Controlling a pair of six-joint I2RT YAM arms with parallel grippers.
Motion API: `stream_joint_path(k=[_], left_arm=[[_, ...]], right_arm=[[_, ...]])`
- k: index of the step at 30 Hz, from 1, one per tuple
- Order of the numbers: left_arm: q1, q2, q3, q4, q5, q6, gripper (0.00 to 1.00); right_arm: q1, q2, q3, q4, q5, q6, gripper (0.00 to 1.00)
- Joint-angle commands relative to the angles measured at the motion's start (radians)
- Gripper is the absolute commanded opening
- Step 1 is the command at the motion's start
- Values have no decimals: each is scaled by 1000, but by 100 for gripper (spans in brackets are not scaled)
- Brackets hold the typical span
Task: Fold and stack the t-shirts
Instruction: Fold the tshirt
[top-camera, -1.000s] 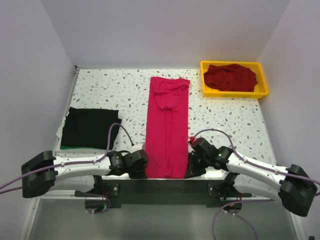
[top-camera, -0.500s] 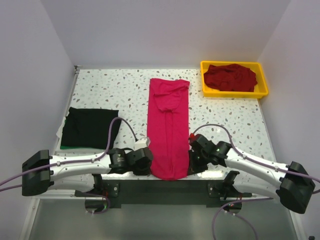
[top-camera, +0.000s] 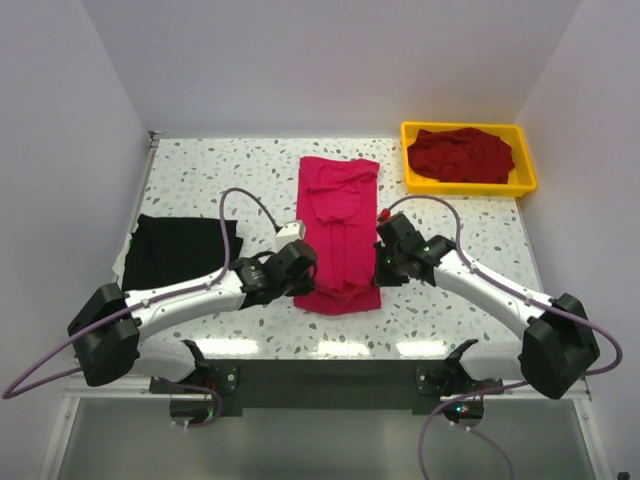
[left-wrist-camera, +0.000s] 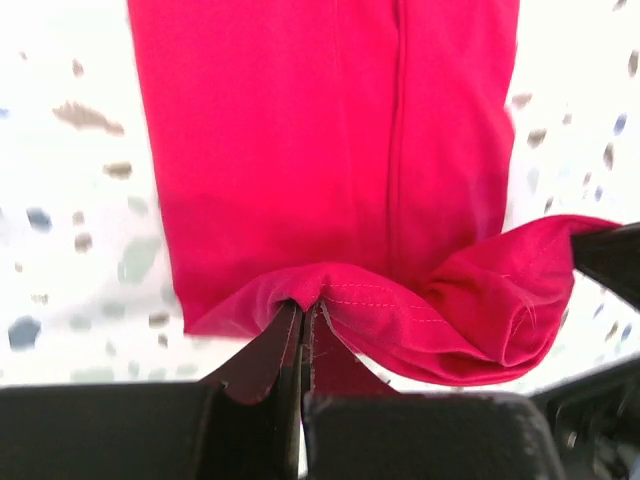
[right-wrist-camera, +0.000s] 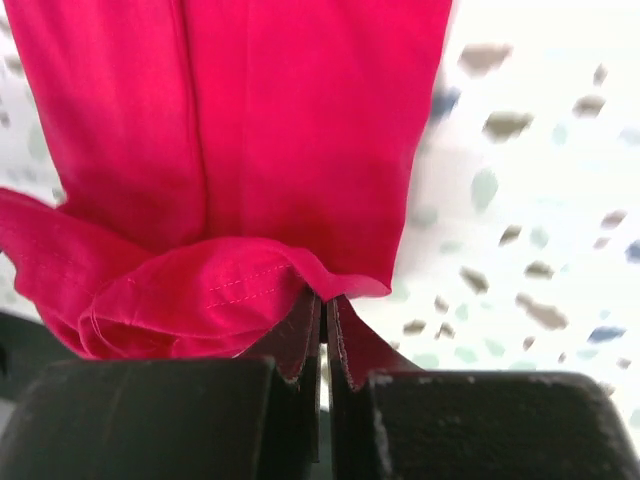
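The bright pink-red t-shirt lies as a long strip in the middle of the table, its near hem lifted and carried over its own middle. My left gripper is shut on the hem's left corner. My right gripper is shut on the hem's right corner. The hem sags between them in a loose fold. The black t-shirt lies folded at the left. The dark maroon t-shirt lies crumpled in the yellow tray.
The yellow tray stands at the back right corner. White walls close the table on the left, back and right. The speckled tabletop shows between the pink-red shirt and the tray.
Both grippers have moved away from the near edge toward the shirt's middle, carrying the near hem with them. The visible strip of shirt has become shorter.
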Motion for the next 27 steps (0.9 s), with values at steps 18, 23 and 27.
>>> stream_joint_path(k=[18, 23, 27], left_arm=[[288, 292, 229, 251, -46, 180, 0], [323, 364, 261, 293, -15, 213, 0], [344, 428, 298, 304, 26, 235, 0]], right_arm=[[-202, 423, 349, 235, 1, -136, 0], [-241, 486, 400, 240, -22, -143, 0], [-256, 532, 421, 260, -29, -129, 0]])
